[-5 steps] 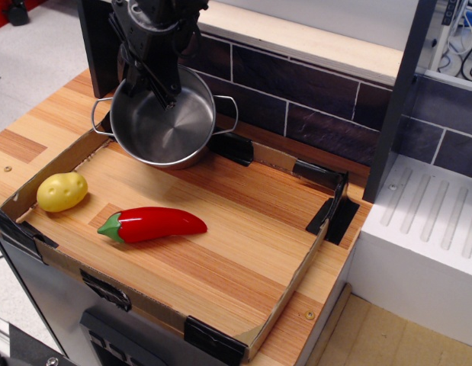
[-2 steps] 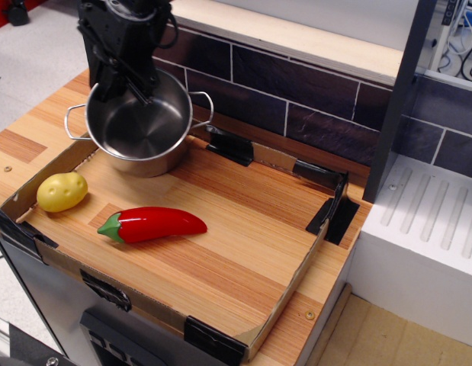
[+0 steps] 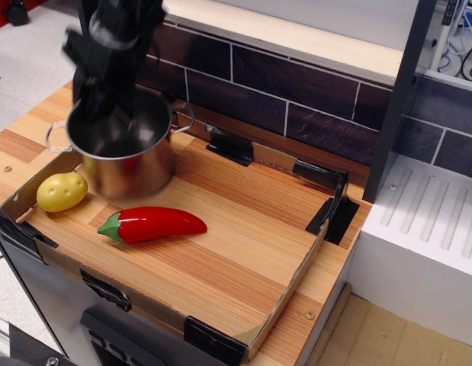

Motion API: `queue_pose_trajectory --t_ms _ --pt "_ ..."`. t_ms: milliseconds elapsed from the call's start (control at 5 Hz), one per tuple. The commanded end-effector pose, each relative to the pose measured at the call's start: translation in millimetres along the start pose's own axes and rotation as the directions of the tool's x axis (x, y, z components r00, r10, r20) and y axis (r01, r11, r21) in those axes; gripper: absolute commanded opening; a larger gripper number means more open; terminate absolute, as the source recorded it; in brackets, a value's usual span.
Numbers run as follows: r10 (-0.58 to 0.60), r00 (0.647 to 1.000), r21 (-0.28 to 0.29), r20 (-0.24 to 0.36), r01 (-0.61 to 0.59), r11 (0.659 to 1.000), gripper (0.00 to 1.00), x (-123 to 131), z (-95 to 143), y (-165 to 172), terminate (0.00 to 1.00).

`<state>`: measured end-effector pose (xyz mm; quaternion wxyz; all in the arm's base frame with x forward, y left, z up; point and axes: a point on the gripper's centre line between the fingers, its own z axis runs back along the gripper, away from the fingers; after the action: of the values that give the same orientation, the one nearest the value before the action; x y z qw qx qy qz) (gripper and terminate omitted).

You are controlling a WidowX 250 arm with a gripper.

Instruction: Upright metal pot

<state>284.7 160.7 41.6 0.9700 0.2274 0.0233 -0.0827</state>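
The metal pot (image 3: 133, 164) is a shiny steel cylinder with two wire loop handles. It stands nearly upright, mouth up, at the back left of the wooden tray, right beside the yellow potato (image 3: 62, 191). My black gripper (image 3: 106, 103) reaches down over the pot's far rim and is shut on the rim. The image is motion-blurred there, so the fingertips are not sharp. I cannot tell if the pot's base touches the tray floor.
A red chili pepper (image 3: 153, 223) lies just in front of the pot. The cardboard-rimmed wooden tray (image 3: 281, 297) has black clips on its edges. A dark tiled wall (image 3: 297, 91) runs behind. A white appliance (image 3: 426, 236) stands at the right.
The pot has moved left and forward with my gripper and has turned from tilted toward the camera to almost upright, now close to the potato.
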Motion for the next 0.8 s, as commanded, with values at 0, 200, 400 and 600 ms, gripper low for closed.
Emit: queue_pose_trajectory --t_ms 0,200,400,600 --pt "0.049 0.990 0.038 0.129 -0.054 0.998 1.00 18.3 9.0 22.0 0.00" --pt "0.077 0.985 0.028 0.153 -0.082 0.996 1.00 24.1 13.3 26.7 0.00" --pt "0.093 0.980 0.008 0.174 -0.096 0.995 1.00 27.3 22.4 30.5 0.00" --pt "0.094 0.968 -0.020 0.230 -0.092 0.996 1.00 26.2 47.4 33.8 0.00"
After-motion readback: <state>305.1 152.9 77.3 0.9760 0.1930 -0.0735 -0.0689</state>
